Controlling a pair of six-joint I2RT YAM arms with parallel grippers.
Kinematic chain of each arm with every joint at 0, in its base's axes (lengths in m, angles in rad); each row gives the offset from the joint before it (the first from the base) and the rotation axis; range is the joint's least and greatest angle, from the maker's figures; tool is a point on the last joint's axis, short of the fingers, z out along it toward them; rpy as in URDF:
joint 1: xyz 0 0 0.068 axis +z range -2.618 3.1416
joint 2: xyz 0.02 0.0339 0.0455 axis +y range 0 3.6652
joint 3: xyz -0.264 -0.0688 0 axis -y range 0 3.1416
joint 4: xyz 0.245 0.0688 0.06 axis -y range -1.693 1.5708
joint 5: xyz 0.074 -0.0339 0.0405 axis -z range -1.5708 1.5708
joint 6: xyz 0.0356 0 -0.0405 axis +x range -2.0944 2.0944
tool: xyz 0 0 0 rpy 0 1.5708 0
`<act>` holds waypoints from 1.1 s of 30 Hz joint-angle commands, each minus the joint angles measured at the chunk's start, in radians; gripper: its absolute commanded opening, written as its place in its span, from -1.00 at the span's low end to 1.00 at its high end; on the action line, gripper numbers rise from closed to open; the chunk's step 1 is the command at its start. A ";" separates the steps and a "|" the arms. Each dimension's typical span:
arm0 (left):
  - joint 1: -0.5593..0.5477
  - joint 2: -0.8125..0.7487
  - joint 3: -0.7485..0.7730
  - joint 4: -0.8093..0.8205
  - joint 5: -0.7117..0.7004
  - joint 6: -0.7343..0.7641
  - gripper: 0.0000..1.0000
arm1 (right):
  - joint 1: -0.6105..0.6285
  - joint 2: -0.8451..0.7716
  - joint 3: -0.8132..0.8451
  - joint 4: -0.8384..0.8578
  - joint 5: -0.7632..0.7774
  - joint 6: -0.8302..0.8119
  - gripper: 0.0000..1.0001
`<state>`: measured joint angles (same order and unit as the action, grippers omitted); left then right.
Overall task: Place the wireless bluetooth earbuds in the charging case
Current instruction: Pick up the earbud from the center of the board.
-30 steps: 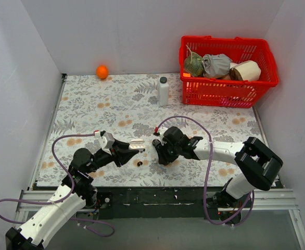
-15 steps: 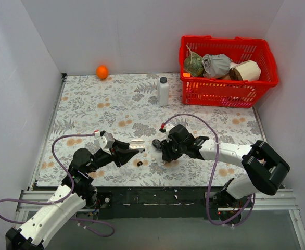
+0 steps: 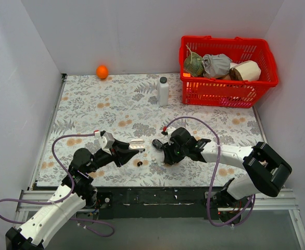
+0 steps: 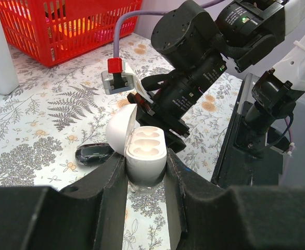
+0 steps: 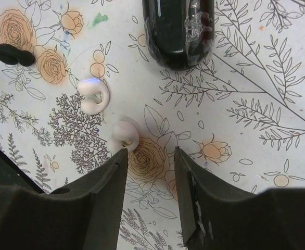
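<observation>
My left gripper point(image 4: 144, 167) is shut on an open white charging case point(image 4: 144, 151), lid up and both sockets empty; the case also shows in the top view point(image 3: 137, 145). My right gripper point(image 5: 150, 156) is open and empty, low over the table. One whitish earbud point(image 5: 125, 134) lies just off its left fingertip, and a second whitish earbud point(image 5: 93, 95) lies a little farther on. A black pebble-shaped case point(image 5: 178, 31) lies ahead of the jaws. A black earbud point(image 5: 11, 54) lies at the far left, and shows in the top view point(image 3: 139, 163).
A red basket point(image 3: 225, 91) holding several items stands at the back right. A white bottle point(image 3: 163, 91) stands left of it, and an orange point(image 3: 102, 71) sits at the back wall. The right arm's purple cable point(image 3: 194, 121) loops over the table.
The right arm has shifted slightly to the right. The left arm has held still with the white case.
</observation>
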<state>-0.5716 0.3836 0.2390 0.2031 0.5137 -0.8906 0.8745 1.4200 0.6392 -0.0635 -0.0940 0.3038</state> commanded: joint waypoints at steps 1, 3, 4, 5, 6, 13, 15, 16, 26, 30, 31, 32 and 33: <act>-0.001 0.006 0.039 0.016 0.014 -0.005 -1.00 | -0.002 -0.012 -0.003 0.025 -0.023 0.015 -0.03; -0.002 0.006 0.037 0.016 0.016 -0.005 -1.00 | 0.000 -0.003 0.005 0.025 -0.027 0.015 -0.03; -0.001 0.006 0.039 0.016 0.016 -0.005 -1.00 | 0.001 0.000 0.010 0.027 -0.027 0.015 -0.03; -0.001 0.003 0.037 0.016 0.016 -0.004 -1.00 | 0.001 0.005 0.014 0.027 -0.029 0.015 -0.03; -0.002 0.003 0.036 0.016 0.014 -0.004 -1.00 | 0.003 0.010 0.016 0.025 -0.027 0.015 -0.03; -0.001 0.000 0.037 0.016 0.012 -0.001 -1.00 | 0.020 0.054 0.042 0.008 -0.013 0.015 -0.07; -0.001 -0.002 0.039 0.016 0.012 -0.002 -1.00 | 0.026 0.057 0.047 0.010 -0.007 0.017 -0.07; -0.002 -0.003 0.037 0.016 0.012 -0.001 -1.00 | 0.029 0.065 0.050 0.008 -0.004 0.018 -0.07; -0.002 -0.009 0.039 0.015 0.012 -0.001 -1.00 | 0.069 0.103 0.082 -0.021 0.036 0.021 -0.21; -0.001 -0.014 0.039 0.013 0.016 0.001 -1.00 | 0.077 0.109 0.083 -0.021 0.039 0.027 -0.38; -0.002 -0.015 0.037 0.013 0.014 0.001 -1.00 | 0.077 0.111 0.083 -0.019 0.040 0.029 -0.43; -0.002 -0.017 0.037 0.013 0.014 0.001 -1.00 | 0.077 0.109 0.080 -0.018 0.039 0.031 -0.54; -0.002 -0.017 0.039 0.013 0.016 0.001 -1.00 | 0.078 0.109 0.080 -0.018 0.040 0.032 -0.60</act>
<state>-0.5716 0.3801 0.2390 0.2028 0.5171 -0.8944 0.9443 1.5059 0.7124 -0.0425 -0.0883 0.3382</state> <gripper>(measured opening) 0.274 0.256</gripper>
